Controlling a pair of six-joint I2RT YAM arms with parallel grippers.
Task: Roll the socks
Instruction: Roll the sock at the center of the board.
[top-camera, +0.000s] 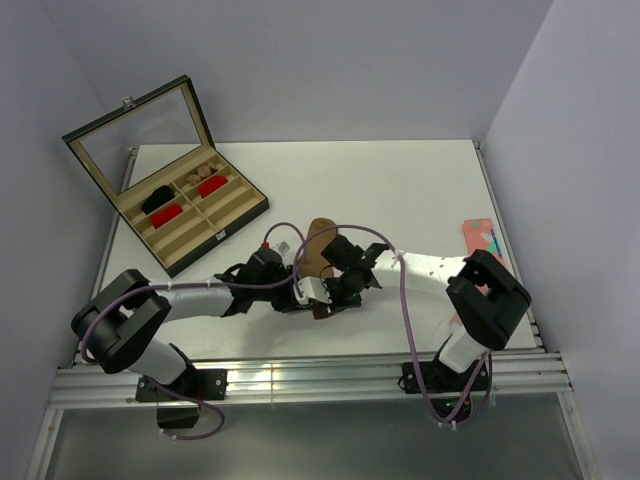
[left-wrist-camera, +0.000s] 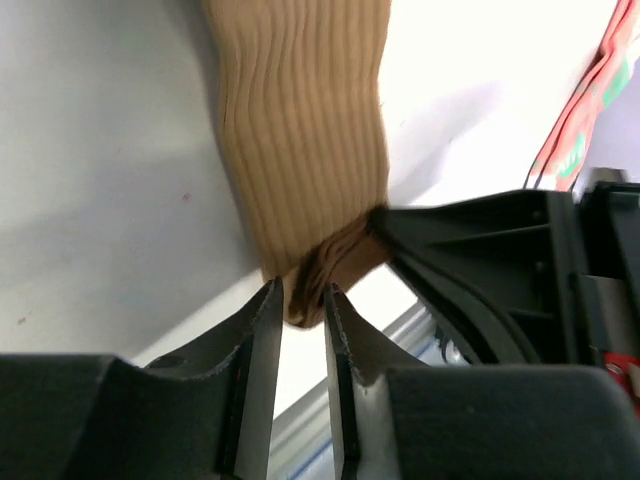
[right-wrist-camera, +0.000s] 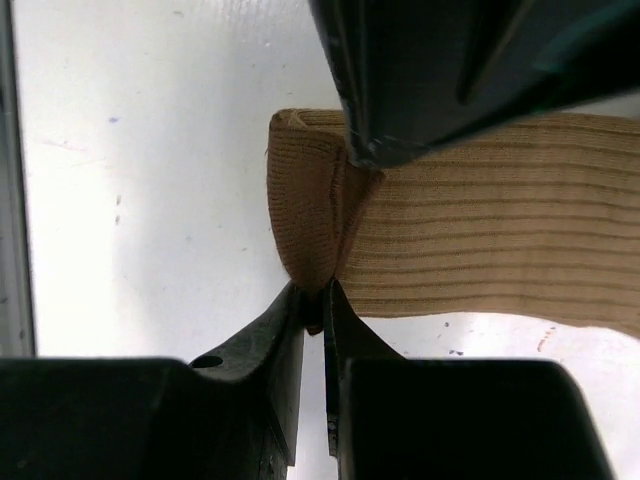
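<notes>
The right pincer (right-wrist-camera: 322, 295) is closed tight on a fold at the end of the tan sock (right-wrist-camera: 480, 230), low in the middle of its own view. The left pincer (left-wrist-camera: 303, 300) flanks the same bunched end with its jaws a little apart; I cannot tell if it grips. From above, the sock lies at the lower centre of the worktop (top-camera: 400, 190), its middle hidden under both black wrists and a violet cable (top-camera: 404, 300). An open box (top-camera: 215, 240) holding red bundles (top-camera: 210, 186) sits upper left. A coral-pink sock (top-camera: 478, 238) lies at the right edge.
</notes>
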